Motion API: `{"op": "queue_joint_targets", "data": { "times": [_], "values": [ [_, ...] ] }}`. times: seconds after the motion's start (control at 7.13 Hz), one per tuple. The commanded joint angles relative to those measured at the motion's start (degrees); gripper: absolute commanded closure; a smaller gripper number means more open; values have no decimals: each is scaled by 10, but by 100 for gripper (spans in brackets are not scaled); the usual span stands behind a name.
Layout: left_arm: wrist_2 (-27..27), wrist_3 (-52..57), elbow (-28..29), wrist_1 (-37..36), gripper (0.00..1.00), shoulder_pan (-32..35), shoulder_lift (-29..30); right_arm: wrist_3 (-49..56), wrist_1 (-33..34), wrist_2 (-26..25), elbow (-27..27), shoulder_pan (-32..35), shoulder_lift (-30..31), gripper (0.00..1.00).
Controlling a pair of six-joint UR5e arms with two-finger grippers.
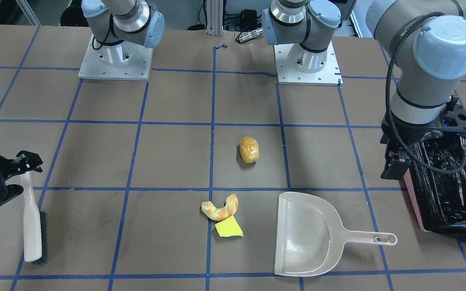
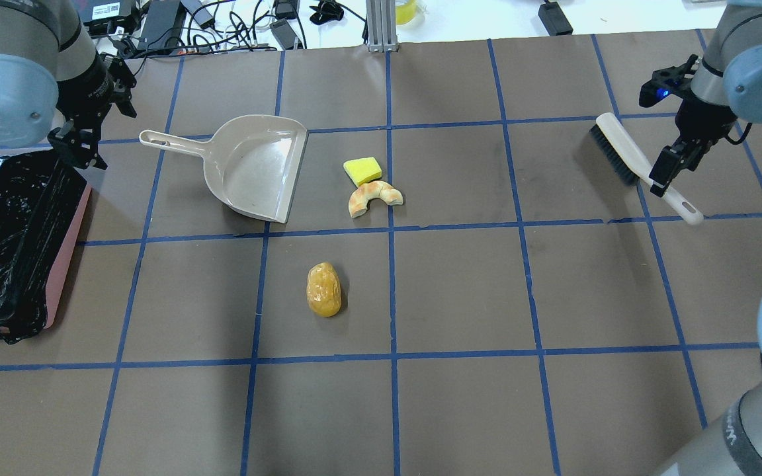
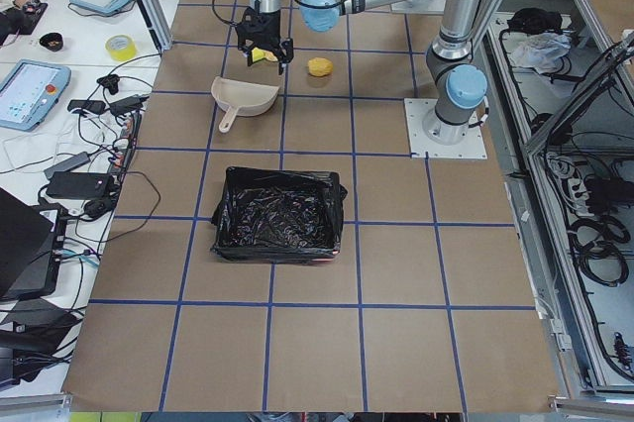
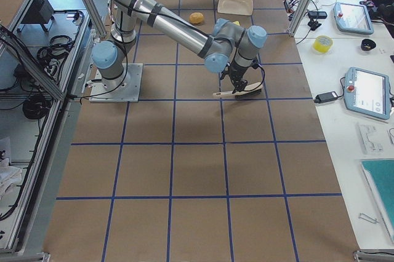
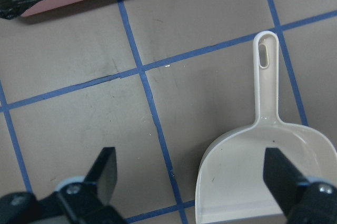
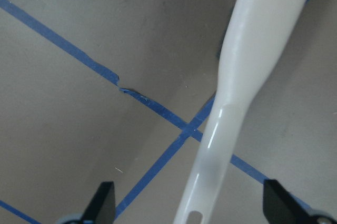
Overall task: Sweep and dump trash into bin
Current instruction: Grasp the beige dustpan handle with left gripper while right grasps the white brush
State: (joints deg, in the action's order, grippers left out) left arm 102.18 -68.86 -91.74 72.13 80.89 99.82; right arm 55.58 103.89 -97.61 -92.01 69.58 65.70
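Observation:
The trash lies mid-table: a golden-brown potato-like lump [image 2: 323, 289], a curved orange-cream crust piece [image 2: 373, 196] and a flat yellow sponge scrap [image 2: 362, 170] touching it. The pink bin [image 2: 63, 251] with a black bag stands at the left edge. The beige dustpan [image 2: 255, 168] lies left of the scraps with its mouth toward them. My left gripper [image 2: 100, 119] is open and empty, above the table near the dustpan handle [image 5: 266, 77]. My right gripper [image 2: 649, 142] is open, and its fingers are well above the white handle of a brush [image 2: 619, 149].
Both arm bases stand on metal plates [image 1: 115, 60] at the robot side of the table. My left arm's wrist [image 1: 431, 52] hangs near the bin [image 1: 413, 190]. Blue tape lines grid the brown table top [image 2: 460, 284]. Cables and a rail post lie beyond the far edge.

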Motion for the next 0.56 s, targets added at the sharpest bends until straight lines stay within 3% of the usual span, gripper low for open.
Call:
{"op": "queue_joint_targets", "data": {
  "times": [0.0, 0.42],
  "values": [
    [6, -85, 7, -8, 0, -7, 32, -9, 30, -33, -35, -1, -1, 0],
    [-2, -118, 17, -151, 0, -15, 105, -37, 48, -37, -41, -1, -2, 6]
  ]
}}
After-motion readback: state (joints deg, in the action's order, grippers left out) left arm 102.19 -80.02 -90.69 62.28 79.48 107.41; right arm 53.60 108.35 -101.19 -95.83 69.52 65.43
